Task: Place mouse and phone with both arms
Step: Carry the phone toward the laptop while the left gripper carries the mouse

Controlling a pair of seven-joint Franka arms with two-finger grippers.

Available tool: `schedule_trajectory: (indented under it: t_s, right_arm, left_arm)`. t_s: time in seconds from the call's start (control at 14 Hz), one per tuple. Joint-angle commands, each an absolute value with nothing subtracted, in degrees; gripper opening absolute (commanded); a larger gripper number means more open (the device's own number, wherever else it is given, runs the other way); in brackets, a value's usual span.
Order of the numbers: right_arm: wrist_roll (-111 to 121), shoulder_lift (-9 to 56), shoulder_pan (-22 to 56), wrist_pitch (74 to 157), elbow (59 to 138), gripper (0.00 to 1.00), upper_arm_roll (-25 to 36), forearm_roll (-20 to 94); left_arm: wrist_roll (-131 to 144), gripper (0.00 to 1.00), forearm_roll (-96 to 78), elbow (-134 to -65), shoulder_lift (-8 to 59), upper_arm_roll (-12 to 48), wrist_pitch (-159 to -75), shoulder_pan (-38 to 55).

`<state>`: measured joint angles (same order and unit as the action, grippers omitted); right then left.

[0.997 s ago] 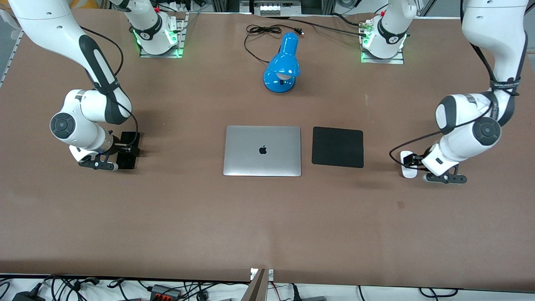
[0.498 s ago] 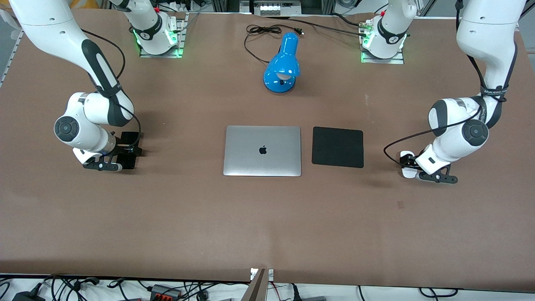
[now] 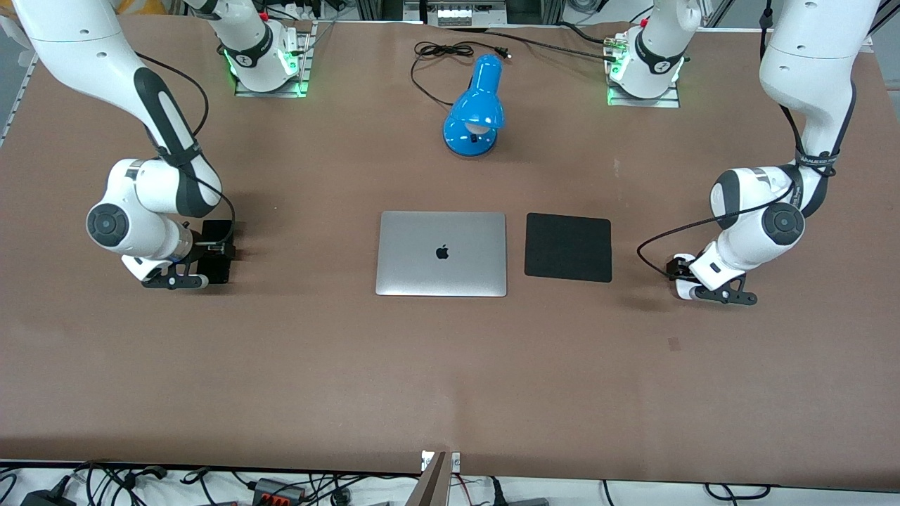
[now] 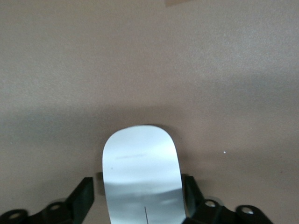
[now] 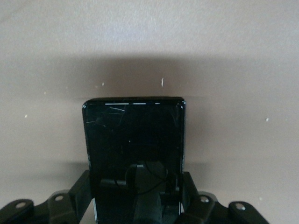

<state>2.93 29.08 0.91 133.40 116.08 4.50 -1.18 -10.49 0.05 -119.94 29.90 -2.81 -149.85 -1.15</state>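
Nearest the front camera of the things on the brown table are the two grippers, one at each end. At the left arm's end, the left gripper is down at the tabletop with its fingers closing in on both sides of the white mouse; in the left wrist view the mouse sits squarely between the pads, its thin centre line showing at its near end. Whether the mouse rests on the table or is lifted just clear of it cannot be told. At the right arm's end, the right gripper is likewise low, its fingers pressed to the long edges of the black phone; the right wrist view shows the phone, glossy face up, sticking out ahead of the fingers.

Between the two arms lie a closed silver laptop and, just beside it toward the left arm's end, a square black mouse pad; the two are apart, not touching. Farther from the camera stands a blue desk lamp with its black cord looped toward the bases.
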Motion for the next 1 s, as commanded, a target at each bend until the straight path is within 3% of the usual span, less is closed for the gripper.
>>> schedule_trajectory:
  t_s: [0.0,0.21,0.43,0.64,0.78,0.93]
  right_arm:
    - [4.5,30.3,0.4,127.1,111.8,0.23,4.0,-0.4]
    - [4.5,30.3,0.4,127.1,111.8,0.23,4.0,-0.4]
    - [4.5,29.0,0.6,127.0,111.7,0.23,3.9,-0.4]
    - [3.7,26.5,1.9,126.7,110.7,0.22,1.9,-0.4]
    - [3.0,26.5,2.5,126.2,108.6,0.22,-0.1,-0.3]
    - [-1.1,26.5,4.6,126.2,107.0,0.21,-1.8,-0.3]
  left_arm:
    - [-11.2,0.47,0.1,-120.5,29.2,-2.5,-150.4,-1.4]
    - [-11.0,0.40,0.1,-119.3,27.3,-2.5,-147.8,-1.3]
    - [-9.8,0.40,0.1,-113.0,24.2,-1.2,-134.6,0.1]
    - [2.0,0.40,0.1,-106.6,23.6,5.2,-122.5,0.9]
    - [9.1,0.40,0.2,-106.3,23.8,10.3,-122.2,1.1]
    - [13.7,0.38,0.2,-107.1,24.6,11.3,-122.4,4.0]
